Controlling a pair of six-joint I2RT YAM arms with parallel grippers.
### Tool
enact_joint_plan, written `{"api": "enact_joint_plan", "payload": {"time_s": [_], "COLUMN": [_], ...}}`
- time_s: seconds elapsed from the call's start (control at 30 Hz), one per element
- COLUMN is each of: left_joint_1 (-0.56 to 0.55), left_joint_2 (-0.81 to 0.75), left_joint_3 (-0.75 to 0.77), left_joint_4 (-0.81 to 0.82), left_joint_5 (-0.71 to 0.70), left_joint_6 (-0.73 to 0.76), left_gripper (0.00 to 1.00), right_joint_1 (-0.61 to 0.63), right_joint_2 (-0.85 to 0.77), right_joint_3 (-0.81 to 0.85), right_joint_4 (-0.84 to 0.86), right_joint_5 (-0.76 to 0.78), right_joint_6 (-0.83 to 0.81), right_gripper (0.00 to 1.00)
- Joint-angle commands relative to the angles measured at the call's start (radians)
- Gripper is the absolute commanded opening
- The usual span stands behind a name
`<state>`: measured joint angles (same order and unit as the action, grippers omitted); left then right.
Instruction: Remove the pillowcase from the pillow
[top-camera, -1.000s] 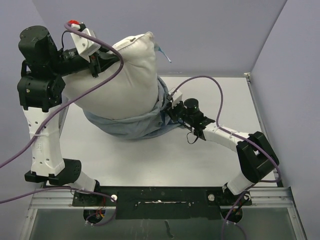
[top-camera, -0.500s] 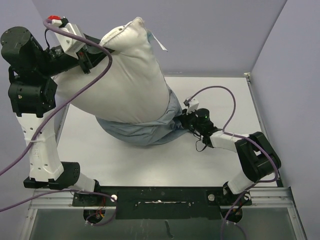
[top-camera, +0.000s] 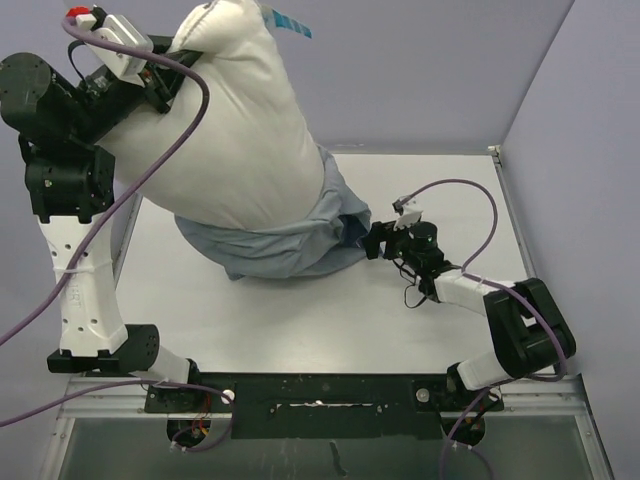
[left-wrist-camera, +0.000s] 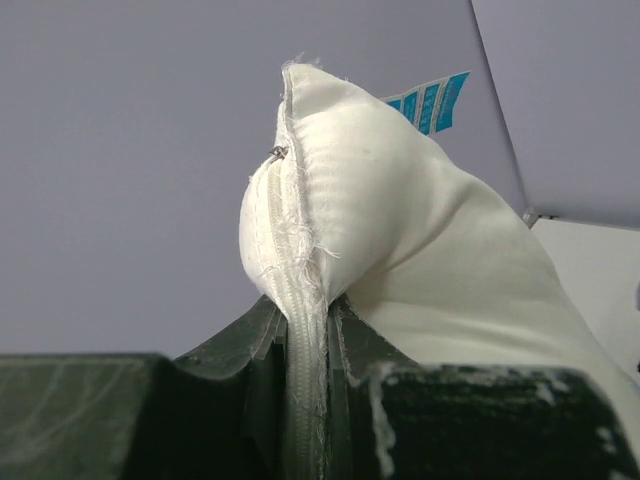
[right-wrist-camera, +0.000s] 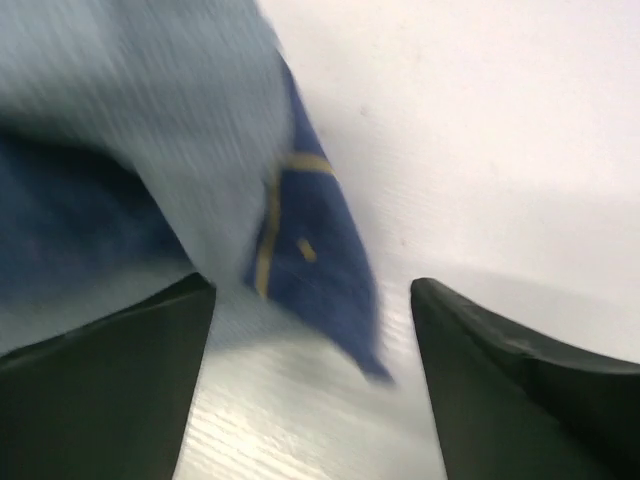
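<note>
**Change since prior frames:** the left gripper (top-camera: 168, 80) has carried the pillow (top-camera: 230, 130) higher and further toward the upper left. More white fabric now stands clear of the pillowcase (top-camera: 285, 240). The right gripper (top-camera: 374, 240) has drawn back to the right, off the cloth it was at before.

**Pillow:** white and plump, held tilted. Its upper end is raised at the top left and its lower end sits inside the pillowcase. A blue-and-white tag (top-camera: 290, 22) sticks out at the topmost corner.

**Pillowcase:** blue cloth with a darker inside, bunched in folds around the pillow's lower end and resting on the bench (top-camera: 300, 320). Its right edge is just beside the right gripper.

**Left gripper:** the jaws are closed tight on the frayed seam at the pillow's upper end. In the left wrist view the seam is pinched between the two dark fingers (left-wrist-camera: 230, 350).

**Right gripper:** low over the bench, with the jaws spread wide and nothing clamped. In the right wrist view a blue corner with yellow stitching lies ahead in the gap between the fingers (right-wrist-camera: 100, 380). That view is blurred, so I cannot tell whether the corner touches either finger.

**Cable:** a purple cable (top-camera: 150, 170) is draped across the left arm and the pillow's front.
</note>
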<state>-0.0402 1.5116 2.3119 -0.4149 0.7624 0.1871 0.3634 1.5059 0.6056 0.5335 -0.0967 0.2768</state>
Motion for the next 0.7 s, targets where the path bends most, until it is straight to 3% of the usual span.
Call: {"api": "enact_joint_plan", "payload": {"time_s": [0.0, 0.13, 0.37, 0.5, 0.67], "left_joint_1": [0.020, 0.020, 0.022, 0.025, 0.028], "left_joint_2": [-0.088, -0.099, -0.090, -0.085, -0.094], "left_joint_3": [0.039, -0.010, 0.029, 0.069, 0.104], "left_joint_4": [0.345, 0.346, 0.352, 0.351, 0.335], "left_joint_5": [-0.061, -0.030, 0.011, 0.015, 0.052], "left_joint_6": [0.012, -0.010, -0.064, -0.057, -0.058], "left_gripper": [0.00, 0.00, 0.00, 0.00, 0.00], "right_joint_1": [-0.015, -0.005, 0.061, 0.132, 0.118], "right_joint_2": [-0.132, -0.205, -0.143, -0.042, 0.000], "right_joint_3": [-0.076, -0.120, -0.039, 0.042, 0.099], "right_joint_4": [0.077, 0.116, 0.041, -0.025, -0.022], "right_joint_5": [-0.044, -0.152, -0.278, -0.266, -0.240], "right_joint_6": [-0.021, -0.122, -0.244, -0.327, -0.356], "right_gripper": [0.89, 1.00, 0.98, 0.98, 0.98]}}
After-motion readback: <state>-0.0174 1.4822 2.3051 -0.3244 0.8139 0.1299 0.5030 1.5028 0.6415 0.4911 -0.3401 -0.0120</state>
